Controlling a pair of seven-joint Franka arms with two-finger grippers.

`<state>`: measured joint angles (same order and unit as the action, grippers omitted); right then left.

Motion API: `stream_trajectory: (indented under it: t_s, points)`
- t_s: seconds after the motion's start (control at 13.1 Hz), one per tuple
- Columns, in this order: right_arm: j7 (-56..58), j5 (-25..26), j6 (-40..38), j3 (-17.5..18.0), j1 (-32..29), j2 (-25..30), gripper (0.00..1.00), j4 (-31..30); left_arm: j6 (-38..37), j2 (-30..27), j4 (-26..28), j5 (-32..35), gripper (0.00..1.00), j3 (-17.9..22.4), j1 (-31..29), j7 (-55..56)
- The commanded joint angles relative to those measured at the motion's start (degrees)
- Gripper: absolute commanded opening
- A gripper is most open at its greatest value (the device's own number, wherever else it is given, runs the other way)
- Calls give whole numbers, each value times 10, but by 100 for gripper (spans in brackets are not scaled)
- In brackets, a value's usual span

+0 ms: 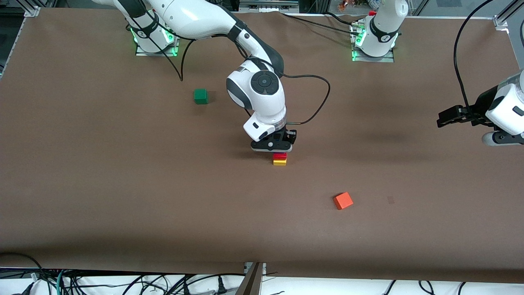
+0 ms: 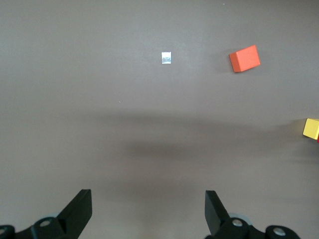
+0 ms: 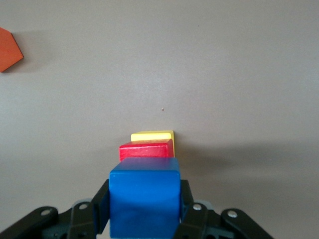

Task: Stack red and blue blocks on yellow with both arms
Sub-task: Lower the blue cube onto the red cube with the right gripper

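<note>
The yellow cube (image 1: 280, 162) sits near the table's middle with the red cube (image 1: 280, 155) stacked on it. My right gripper (image 1: 273, 146) hangs straight over this stack and hides the blue cube in the front view. In the right wrist view the fingers are shut on the blue cube (image 3: 144, 196), which sits just above the red cube (image 3: 145, 149) and yellow cube (image 3: 152, 135); I cannot tell whether blue touches red. My left gripper (image 1: 441, 118) waits open and empty over the left arm's end of the table (image 2: 148, 209). The yellow cube (image 2: 311, 128) shows at the edge of the left wrist view.
An orange-red cube (image 1: 343, 200) lies nearer the front camera than the stack, toward the left arm's end; it also shows in both wrist views (image 2: 244, 59) (image 3: 9, 50). A green cube (image 1: 200, 96) lies toward the right arm's base. A black cable (image 1: 315, 94) loops beside the right wrist.
</note>
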<state>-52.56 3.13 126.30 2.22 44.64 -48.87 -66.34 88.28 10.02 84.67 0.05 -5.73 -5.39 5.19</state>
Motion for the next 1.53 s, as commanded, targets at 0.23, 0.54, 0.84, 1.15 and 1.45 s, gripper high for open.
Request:
stream_trajectory:
  t_s: [0.23,0.54,0.84,1.15,1.45]
  points:
    - [-5,8,-24,-2,3,-12,55,45,1,2,-9,-4,100,4,1,-9]
    - [-7,9,-5,-3,3,-21,58,45,1,2,-9,-4,100,3,-1,-9]
    - [-7,9,4,-3,3,-25,68,45,1,2,-9,-4,100,5,-2,-11]
    - [-8,9,-1,-3,1,-22,100,45,1,2,-9,-4,100,6,-2,-11]
    - [-4,4,-57,-6,-8,9,100,44,1,2,-9,-4,100,6,-2,-10]
